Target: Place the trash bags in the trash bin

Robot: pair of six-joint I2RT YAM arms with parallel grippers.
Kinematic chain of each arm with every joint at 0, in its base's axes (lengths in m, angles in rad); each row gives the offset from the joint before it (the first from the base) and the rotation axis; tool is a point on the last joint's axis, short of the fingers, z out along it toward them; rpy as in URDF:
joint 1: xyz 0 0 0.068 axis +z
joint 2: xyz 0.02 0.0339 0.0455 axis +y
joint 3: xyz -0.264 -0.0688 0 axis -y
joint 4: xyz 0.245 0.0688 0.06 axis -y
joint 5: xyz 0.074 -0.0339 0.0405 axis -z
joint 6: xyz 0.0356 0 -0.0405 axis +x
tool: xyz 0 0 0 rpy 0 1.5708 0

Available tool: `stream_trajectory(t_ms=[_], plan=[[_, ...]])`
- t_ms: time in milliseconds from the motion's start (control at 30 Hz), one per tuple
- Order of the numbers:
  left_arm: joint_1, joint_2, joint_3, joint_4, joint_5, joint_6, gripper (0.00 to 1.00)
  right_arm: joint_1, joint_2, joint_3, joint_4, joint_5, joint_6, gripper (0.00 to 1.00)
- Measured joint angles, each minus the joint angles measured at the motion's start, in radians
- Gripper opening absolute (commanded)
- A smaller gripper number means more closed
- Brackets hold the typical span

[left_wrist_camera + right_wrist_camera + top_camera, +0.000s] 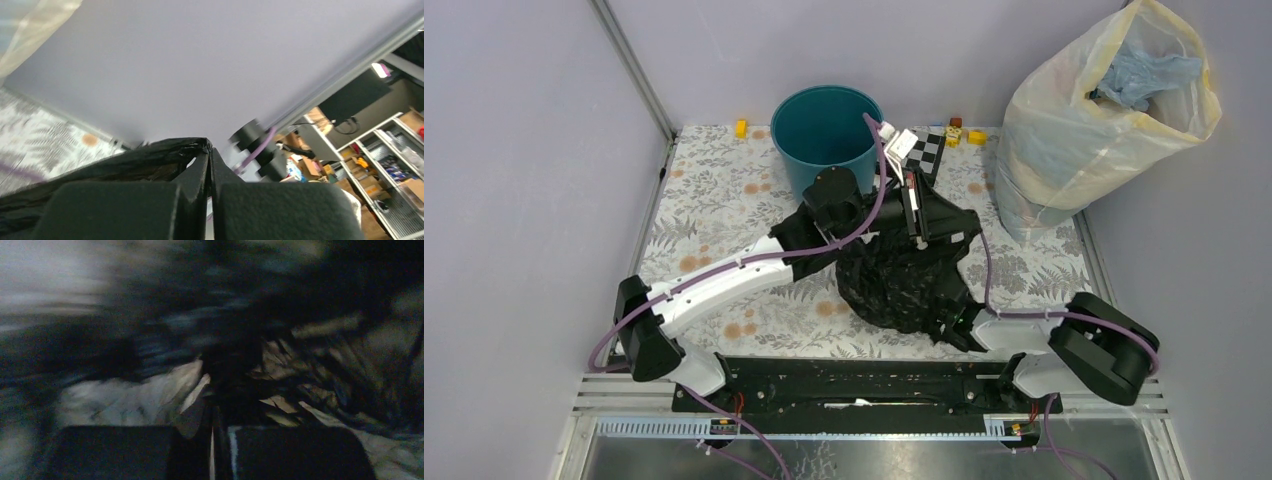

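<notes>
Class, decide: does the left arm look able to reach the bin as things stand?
Probably yes: the left gripper, shut on the bag, sits well to the right and in front of the bin, with nothing between them.

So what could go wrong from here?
The left claw pinches only a thin edge of the black trash bag, so the film might slip out. The bunched bag looks about as wide as the mouth of the teal bin, so it could catch on the rim or tip the bin.
</notes>
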Motion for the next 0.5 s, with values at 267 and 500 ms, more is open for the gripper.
stream_trajectory(t_ms=[267, 500], plan=[[0.004, 0.019, 0.198, 0.049, 0.043, -0.067, 0.0, 0.001, 0.099, 0.01, -0.051, 0.105, 0.032, 0.0], [0.01, -0.041, 0.288, -0.127, 0.027, 0.007, 0.0, 0.002, 0.064, 0.091, -0.297, 0.298, 0.011, 0.0]])
